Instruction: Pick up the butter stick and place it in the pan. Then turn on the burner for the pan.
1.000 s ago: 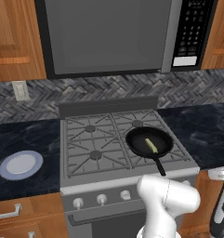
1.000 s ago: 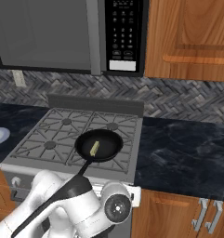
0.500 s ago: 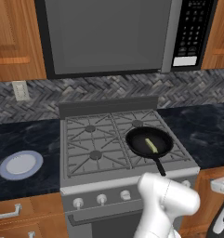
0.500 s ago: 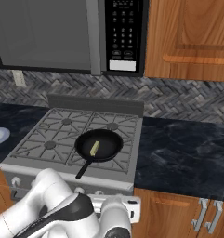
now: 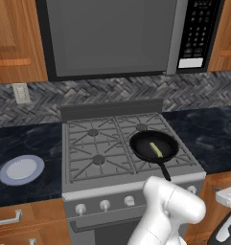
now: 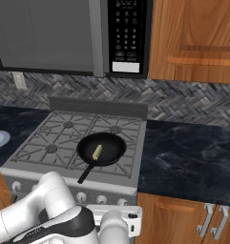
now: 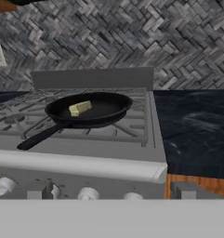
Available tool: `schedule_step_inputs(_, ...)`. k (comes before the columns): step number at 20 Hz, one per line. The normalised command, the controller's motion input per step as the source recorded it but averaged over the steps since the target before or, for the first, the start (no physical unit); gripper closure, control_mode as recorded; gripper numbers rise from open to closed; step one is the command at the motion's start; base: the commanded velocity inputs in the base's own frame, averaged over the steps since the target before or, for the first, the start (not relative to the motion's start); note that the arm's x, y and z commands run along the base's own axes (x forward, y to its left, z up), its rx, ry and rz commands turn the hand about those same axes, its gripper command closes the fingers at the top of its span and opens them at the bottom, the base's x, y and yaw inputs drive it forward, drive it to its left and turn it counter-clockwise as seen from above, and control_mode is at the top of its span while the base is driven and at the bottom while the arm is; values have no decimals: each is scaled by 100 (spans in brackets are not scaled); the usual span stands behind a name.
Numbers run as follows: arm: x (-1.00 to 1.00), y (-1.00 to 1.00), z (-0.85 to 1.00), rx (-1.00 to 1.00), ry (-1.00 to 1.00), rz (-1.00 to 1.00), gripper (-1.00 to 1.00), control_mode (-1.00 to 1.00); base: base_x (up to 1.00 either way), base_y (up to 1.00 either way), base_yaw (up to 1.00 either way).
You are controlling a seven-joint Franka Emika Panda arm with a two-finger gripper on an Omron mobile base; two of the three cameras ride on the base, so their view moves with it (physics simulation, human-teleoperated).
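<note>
One step of the task is looking done: the butter (image 5: 156, 150) is lying inside the pan (image 5: 154, 145), right of centre in the left base view and just left of centre in the right base view. The pan is sitting on the stove's (image 5: 95, 143) front burner nearest the dark tabletop (image 6: 193, 157) at the right of the right base view, its handle (image 5: 161, 168) pointing toward the front edge. The plate (image 5: 21, 169) is resting well apart, at the lower left of the left base view.

The gripper (image 7: 111, 197) is hanging low in front of the stove, released and carrying nothing, its tips (image 7: 39, 191) showing at the bottom of the hand view, level with the knobs (image 7: 88, 193).

What is remaining is turning the knob for the pan's burner. Several knobs are looking alike in a row, so the likeliest mistake is picking the wrong one and lighting an empty burner. Reaching upward could also be knocking the overhanging handle, shifting the pan off its grate. Wide jaws may be slipping on a small round knob unless closing squarely on it.
</note>
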Motion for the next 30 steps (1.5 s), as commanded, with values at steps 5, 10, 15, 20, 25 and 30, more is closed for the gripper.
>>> schedule_step_inputs(5,0,0,-7,0,-6,0,-100,-100,0,0,0)
schedule_step_inputs(10,-14,0,-25,0,-7,0,-100,-100,0,0,0)
schedule_step_inputs(15,-16,-10,-28,0,-9,-1,-100,-100,0,0,0)
schedule_step_inputs(20,-8,-12,-22,0,-7,0,-100,-100,0,0,0)
schedule_step_inputs(25,-9,-12,-27,2,-6,0,-100,-100,0,0,0)
schedule_step_inputs(30,-1,-4,-26,0,-5,0,-100,-100,0,0,0)
